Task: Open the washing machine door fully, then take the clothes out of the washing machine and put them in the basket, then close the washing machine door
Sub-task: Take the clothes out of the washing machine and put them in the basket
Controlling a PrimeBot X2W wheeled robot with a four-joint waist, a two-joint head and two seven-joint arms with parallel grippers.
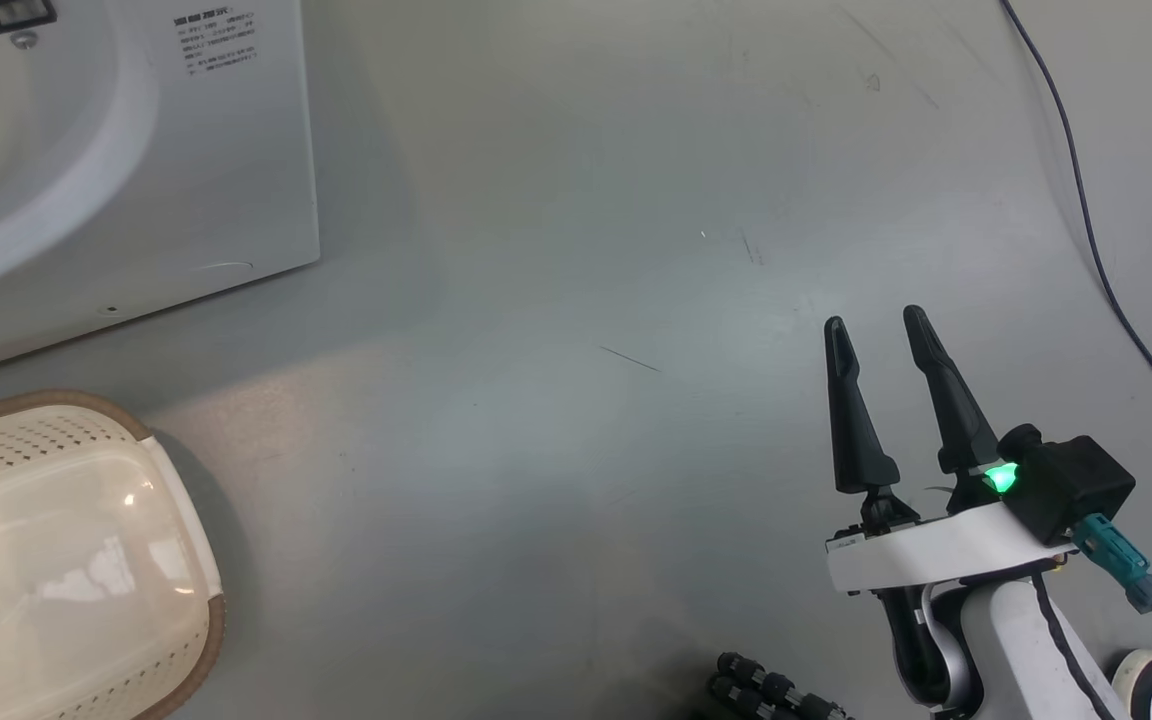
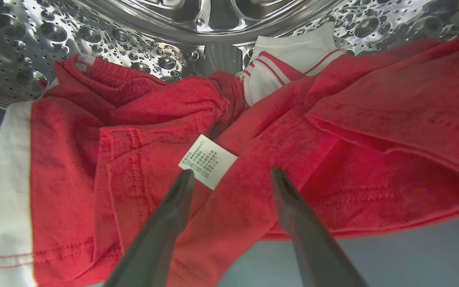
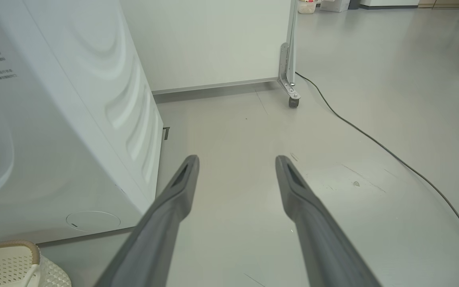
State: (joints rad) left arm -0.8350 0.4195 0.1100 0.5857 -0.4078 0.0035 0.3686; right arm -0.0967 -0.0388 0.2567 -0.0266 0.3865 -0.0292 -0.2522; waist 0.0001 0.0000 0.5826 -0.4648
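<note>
A: Left pincer (image 2: pixel 230 172) is hanging fully spread and gripping nothing. Its tips are pointing into the steel drum (image 2: pixel 94 36), where the clothes (image 2: pixel 153 119) are lying heaped across mid-frame. A white tag (image 2: pixel 207 161) is sitting between the tips.

B: I'm reading this as the first grab. It should be pushing past the tag into the thick red fold at lower centre before closing, so it's bunching several layers rather than pinching one edge.

A: Right pincer (image 1: pixel 875 320) is likewise wide and empty, idling over the floor at lower right. The basket (image 1: pixel 46 400) is waiting at lower left, just beside the washing machine (image 1: pixel 186 150) at upper left.

B: Hard to make out: whether the tips are touching cloth, how many garments are tangled there, and how far the door is standing open. The frame edge is cutting off the basket's inside.
</note>
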